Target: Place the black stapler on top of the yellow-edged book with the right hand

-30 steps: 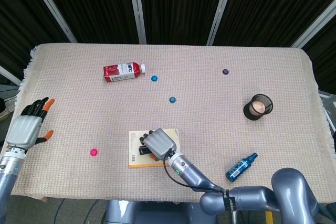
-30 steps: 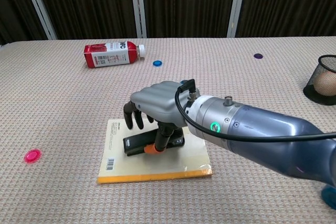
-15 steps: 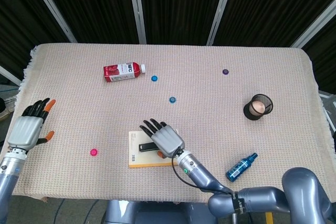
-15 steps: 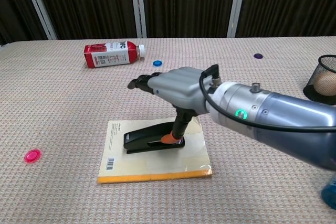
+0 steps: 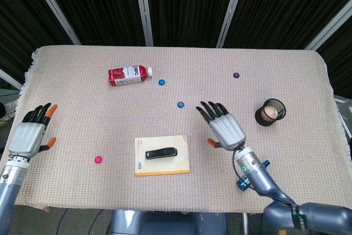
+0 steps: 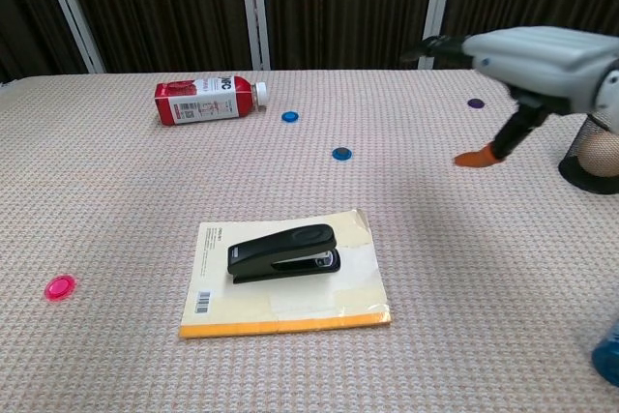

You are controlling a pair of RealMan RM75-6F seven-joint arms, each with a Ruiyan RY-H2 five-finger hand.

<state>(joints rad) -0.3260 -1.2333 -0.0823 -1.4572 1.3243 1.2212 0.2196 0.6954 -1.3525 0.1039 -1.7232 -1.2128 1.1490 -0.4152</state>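
Observation:
The black stapler (image 5: pixel 161 153) (image 6: pixel 282 251) lies flat on the yellow-edged book (image 5: pixel 181 163) (image 6: pixel 360 287), near the table's front edge. Nothing touches it. My right hand (image 5: pixel 223 126) (image 6: pixel 527 58) hovers to the right of the book, well clear of it, fingers spread and holding nothing. My left hand (image 5: pixel 31 134) stays at the far left edge of the table, open and empty; only the head view shows it.
A red juice bottle (image 5: pixel 129 74) (image 6: pixel 206 100) lies at the back left. A black mesh cup (image 5: pixel 270 112) (image 6: pixel 597 148) holding an egg stands at the right. A blue spray bottle (image 5: pixel 252 175) lies at front right. Small coloured discs (image 5: pixel 98 159) (image 6: pixel 340 154) are scattered about.
My right hand has let go of the stapler, lifted off the book and swung away to the right. The stapler stays lying on the book. The left hand has not moved.

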